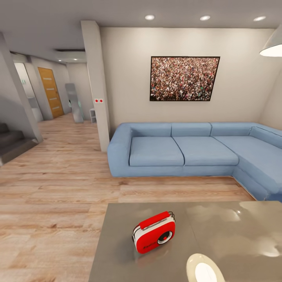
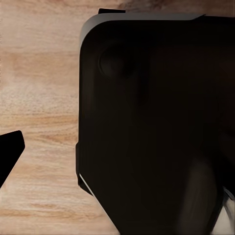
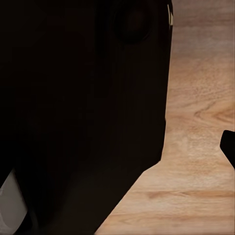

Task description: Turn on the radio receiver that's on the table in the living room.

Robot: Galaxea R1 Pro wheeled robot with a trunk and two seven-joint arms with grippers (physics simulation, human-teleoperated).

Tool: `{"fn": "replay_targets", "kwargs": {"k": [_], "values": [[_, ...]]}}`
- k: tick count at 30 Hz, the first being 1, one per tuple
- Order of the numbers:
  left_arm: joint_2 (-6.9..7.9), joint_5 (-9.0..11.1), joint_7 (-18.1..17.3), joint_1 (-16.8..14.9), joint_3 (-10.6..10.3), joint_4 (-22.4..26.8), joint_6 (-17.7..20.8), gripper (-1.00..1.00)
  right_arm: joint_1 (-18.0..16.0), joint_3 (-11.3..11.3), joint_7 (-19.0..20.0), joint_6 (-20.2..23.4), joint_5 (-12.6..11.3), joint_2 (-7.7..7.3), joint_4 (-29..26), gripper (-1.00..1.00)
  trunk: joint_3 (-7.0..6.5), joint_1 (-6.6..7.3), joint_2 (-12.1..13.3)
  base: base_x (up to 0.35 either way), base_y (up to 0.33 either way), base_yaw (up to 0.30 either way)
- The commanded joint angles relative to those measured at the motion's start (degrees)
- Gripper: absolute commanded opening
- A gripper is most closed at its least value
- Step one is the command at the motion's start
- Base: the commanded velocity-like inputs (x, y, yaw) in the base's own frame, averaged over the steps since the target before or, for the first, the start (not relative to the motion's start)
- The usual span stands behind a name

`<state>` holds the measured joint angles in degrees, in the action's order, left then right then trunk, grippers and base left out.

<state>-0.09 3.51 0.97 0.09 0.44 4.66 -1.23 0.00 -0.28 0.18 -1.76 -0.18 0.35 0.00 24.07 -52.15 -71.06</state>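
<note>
The radio receiver (image 1: 154, 232), a small rounded red box with a white band, a round black dial and a thick red handle, stands upright on the near left part of the low table (image 1: 239, 235) with its glossy grey-brown top. In the left wrist view a black fingertip (image 2: 10, 152) pokes in over the wood floor beside a big dark robot part (image 2: 156, 122). The right wrist view has a similar black fingertip (image 3: 229, 147) beside a dark robot part (image 3: 83, 112). How the jaws stand cannot be made out.
A round white-glowing disc (image 1: 203, 270) lies on the table's near edge, right of the radio. Beyond the table stand a blue sectional sofa (image 1: 188, 150), a crowd picture (image 1: 184, 78) and a pillar (image 1: 98, 86). Light plank floor (image 1: 55, 196) runs left toward stairs (image 1: 11, 141) and a hallway.
</note>
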Motion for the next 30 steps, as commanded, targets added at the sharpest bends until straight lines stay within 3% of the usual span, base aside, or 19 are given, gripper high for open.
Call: {"fn": "replay_targets", "kwargs": {"k": [1,30], "values": [[0.0,0.0,0.0,0.0,0.0,0.0,0.0,1.0,0.0,0.0,0.0,0.0,0.0,0.0,0.0,1.0,-0.19,0.23,0.4,0.0,0.0,0.0],[0.17,0.0,0.0,0.0,-0.1,0.0,-0.1,1.0,0.0,0.0,0.0,0.0,0.0,0.0,0.0,1.0,-5.39,6.6,12.0,0.0,0.0,0.0]]}}
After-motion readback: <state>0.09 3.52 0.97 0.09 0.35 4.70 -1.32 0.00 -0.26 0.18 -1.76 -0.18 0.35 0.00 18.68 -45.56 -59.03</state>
